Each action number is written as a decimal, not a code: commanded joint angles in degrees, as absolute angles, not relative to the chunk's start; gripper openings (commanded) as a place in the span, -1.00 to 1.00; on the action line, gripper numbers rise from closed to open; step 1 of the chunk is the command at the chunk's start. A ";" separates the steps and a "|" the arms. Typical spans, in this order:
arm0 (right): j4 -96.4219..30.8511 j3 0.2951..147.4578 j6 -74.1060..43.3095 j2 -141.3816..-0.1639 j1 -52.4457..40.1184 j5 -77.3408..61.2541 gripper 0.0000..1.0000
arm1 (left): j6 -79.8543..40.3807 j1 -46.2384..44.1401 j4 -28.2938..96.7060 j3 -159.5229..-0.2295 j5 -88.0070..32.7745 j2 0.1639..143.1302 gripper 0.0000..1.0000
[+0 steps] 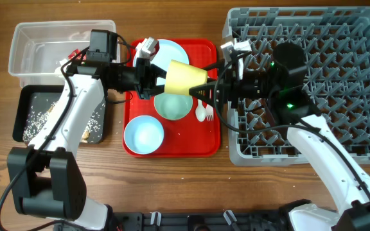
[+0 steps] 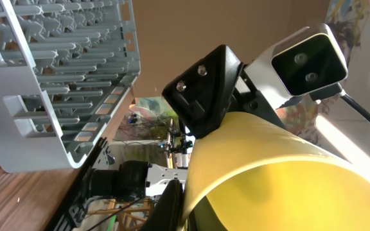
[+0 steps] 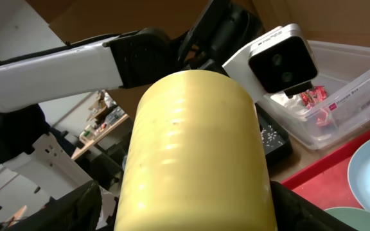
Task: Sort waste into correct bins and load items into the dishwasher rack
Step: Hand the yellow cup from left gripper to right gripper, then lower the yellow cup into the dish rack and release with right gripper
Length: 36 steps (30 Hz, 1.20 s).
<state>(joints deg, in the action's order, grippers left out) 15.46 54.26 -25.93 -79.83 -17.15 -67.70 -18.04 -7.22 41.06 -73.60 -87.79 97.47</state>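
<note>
Robotics lab / test bench, not a real kitchen. L arm (image 1: 76, 122) & R arm (image 1: 331, 157) work over a wood table (image 1: 172, 186), each w/ a white wrist cam (image 3: 281, 61) & loose black cables (image 2: 365, 115). Kitchen gear is laid out like props: grey rack (image 1: 255, 156), red tray (image 1: 191, 144) w/ dishes & clear tub (image 1: 18, 38) all sit straight on the tabletop. Wrist views show a brown board (image 2: 191, 32) behind & a cluttered desk (image 3: 98, 125) w/ misc. equip. in the bkgd.
</note>
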 commanded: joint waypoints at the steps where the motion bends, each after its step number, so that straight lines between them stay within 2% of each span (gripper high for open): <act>1: 15.42 54.61 -26.09 -80.42 -18.20 -70.17 0.57 | -16.91 -7.40 40.88 -74.37 -87.37 96.42 -0.92; 4: 15.40 54.61 -26.11 -80.42 -18.20 -70.17 0.25 | -16.91 -7.38 40.86 -74.37 -87.37 96.42 -0.92; 7: 15.40 54.61 -26.11 -80.42 -18.20 -70.13 0.05 | -16.91 -7.40 40.86 -74.37 -87.39 96.42 -0.92; 9: 15.44 54.61 -26.09 -80.42 -18.20 -69.91 -0.04 | -16.91 -7.38 40.86 -74.37 -87.39 96.42 -0.92; 11: 15.44 54.61 -26.13 -80.42 -18.06 -69.43 -0.09 | -16.91 -7.38 40.86 -74.37 -87.37 96.42 -0.82; 15: 16.10 54.63 -29.58 -80.36 -16.86 -68.90 -0.09 | -16.91 -7.07 40.60 -74.37 -87.39 96.42 -0.41; 18: 15.81 54.63 -31.38 -79.77 -13.52 -69.14 -0.10 | -16.95 -5.91 39.24 -74.37 -87.42 96.42 -0.27; 22: 14.98 54.63 -33.85 -79.07 -6.87 -71.44 -0.14 | -17.10 -2.59 38.04 -74.37 -87.39 96.42 -0.21; 25: 9.21 54.63 -32.77 -78.59 -1.43 -71.66 -0.17 | -17.10 1.02 37.43 -74.37 -86.15 96.42 -0.21; 30: -4.84 54.68 -27.16 -76.93 4.14 -67.90 -0.17 | -16.88 5.08 37.45 -74.37 -77.28 96.42 -0.21; 36: -27.83 59.53 -19.79 -72.53 4.51 -53.36 -0.17 | -16.91 5.37 37.80 -74.37 -62.76 96.42 -0.22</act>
